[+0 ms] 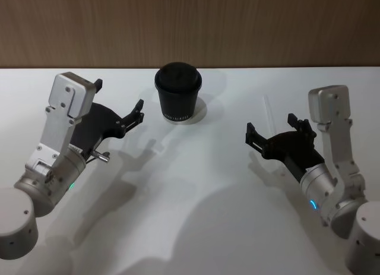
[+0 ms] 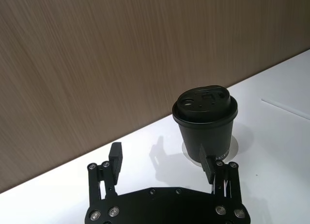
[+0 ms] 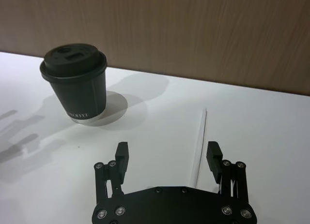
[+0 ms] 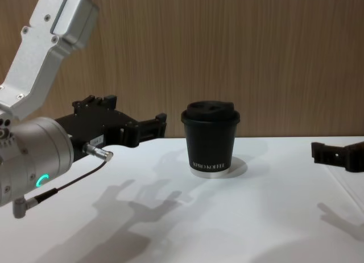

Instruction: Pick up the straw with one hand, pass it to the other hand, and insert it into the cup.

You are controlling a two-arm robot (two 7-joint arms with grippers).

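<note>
Both jaws released: left gripper [image 2: 161,154], right gripper [image 3: 167,149]; straw [image 3: 202,137] faint, maybe partly hidden.

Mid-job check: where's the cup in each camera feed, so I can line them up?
Head: cup sits top centre.
Chest: cup mid-frame.
Left wrist: cup close beyond the open left pincer.
Right wrist: cup farther beyond the open right pincer, off to one side.
Shared landmark: the wood wall right behind it.

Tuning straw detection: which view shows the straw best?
Right wrist view: the straw runs close and distinct, just ahead of the right gripper. Head view shows it faintly; left wrist view, a thin distant line.
</note>
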